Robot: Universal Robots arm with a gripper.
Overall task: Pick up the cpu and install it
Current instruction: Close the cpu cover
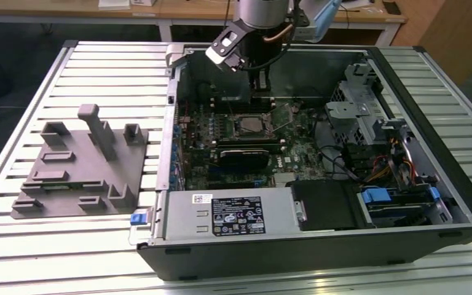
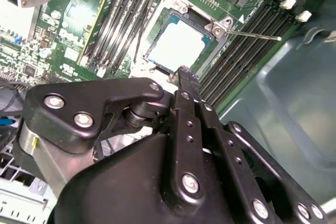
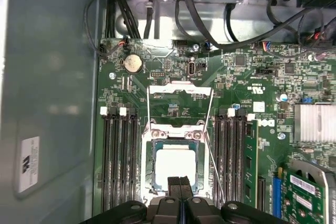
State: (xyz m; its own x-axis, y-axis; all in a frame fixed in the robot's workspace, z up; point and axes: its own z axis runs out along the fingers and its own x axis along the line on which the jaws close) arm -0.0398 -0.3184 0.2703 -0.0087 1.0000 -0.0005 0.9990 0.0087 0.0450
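Where the motherboard's socket lies open, the cpu [image 3: 176,166] sits flat inside it, silvery top plate upward and square to the dark socket frame [image 3: 150,167] around it. The hinged load plate [image 3: 180,91] is swung back, clear of the chip. The thin wire lever [image 3: 214,161] stands free along one side of the socket.

The gripper [image 3: 180,181] hangs directly over one edge of the cpu. In both wrist views its two black fingers [image 2: 185,103] are drawn together with no more than a hairline between them, and nothing is held. Whether the tips touch the plate cannot be told.

Banks of black memory slots [image 3: 119,161] flank the socket on both sides. A round coin battery [image 3: 132,63] lies on the green motherboard [image 3: 247,82] beyond the load plate, and a finned heat sink [image 3: 315,123] lies further off.

In the exterior view the arm [image 1: 262,12] reaches down into the open computer case [image 1: 432,123], which lies on its side on a slatted metal table [image 1: 23,86]. A power supply [image 1: 228,214] with a labelled face occupies the case's near edge. To the exterior view's left of the case, well apart from the chip, a grey plastic tray [image 1: 72,178] with upright posts rests on the table.
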